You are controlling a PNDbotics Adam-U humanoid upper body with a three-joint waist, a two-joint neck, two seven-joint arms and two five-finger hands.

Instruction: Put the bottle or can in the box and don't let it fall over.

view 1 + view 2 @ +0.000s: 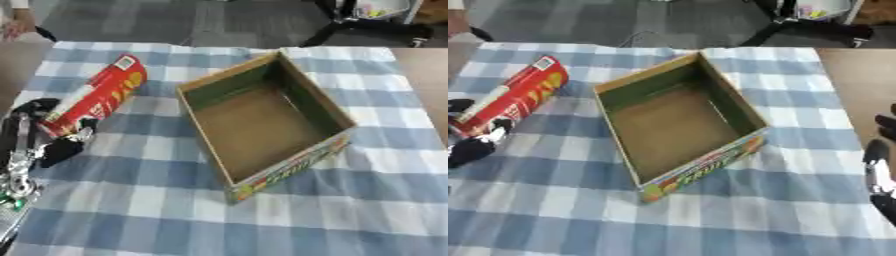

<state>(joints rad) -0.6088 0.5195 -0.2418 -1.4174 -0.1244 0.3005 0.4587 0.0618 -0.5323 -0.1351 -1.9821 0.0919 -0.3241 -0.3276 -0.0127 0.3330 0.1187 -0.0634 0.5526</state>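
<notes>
The red can (98, 95) is seen tilted, base low at the left, top end with a white label patch raised toward the far side. It is held at its lower end by the left hand (54, 137), whose dark fingers and thumb are curled round the base. Yellow print and a white band are visible along the can's side. The can is well left of the box (262, 125) and not inside it; a strip of cloth is visible between the two.

The box is an open cardboard tray, set askew on the surface, one corner pointing to the far side. Its inside is plain brown, with greenish inner walls. Nothing is seen in it. Coloured print with yellow lettering is carried on its near outer wall.

Both are set over a blue-and-white checked cloth (175, 200) covering the surface. Bare brown surface (855, 85) is exposed at the right.

The left arm (17, 170), black with silver parts, comes in from the lower left edge.

The right hand (879, 165) is seen only in the right eye view, at the right edge, well apart from the box. Its fingers appear relaxed and nothing is held by it.
</notes>
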